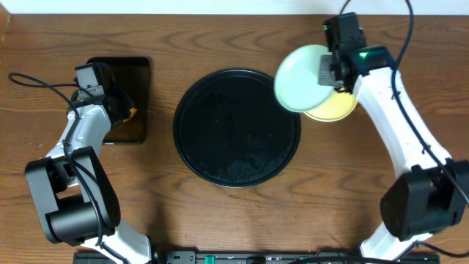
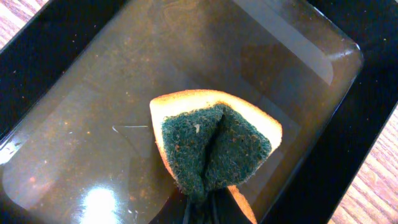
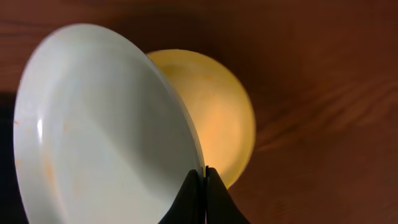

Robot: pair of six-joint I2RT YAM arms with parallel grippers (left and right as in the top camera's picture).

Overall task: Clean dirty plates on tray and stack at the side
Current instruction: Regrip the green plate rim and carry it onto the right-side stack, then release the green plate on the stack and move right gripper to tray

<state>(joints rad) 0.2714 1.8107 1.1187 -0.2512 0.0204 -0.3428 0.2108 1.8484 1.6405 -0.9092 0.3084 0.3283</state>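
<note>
Mint plate [image 1: 300, 79] | right fingers [image 3: 193, 200] clamped on rim, held tilted | left fingers [image 2: 214, 213] clamped on sponge [image 2: 211, 146]

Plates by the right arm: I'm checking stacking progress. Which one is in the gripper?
The pale mint green plate: the right gripper is shut on its rim, holding it partly over the pale yellow plate, which lies on the table.

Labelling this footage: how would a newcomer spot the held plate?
Find the large round black tray mid-table. Beside its upper-right rim, the right arm's jaws pinch a small round pale mint-green plate by its edge. Unlike the pale yellow plate beneath, it is tilted.
</note>
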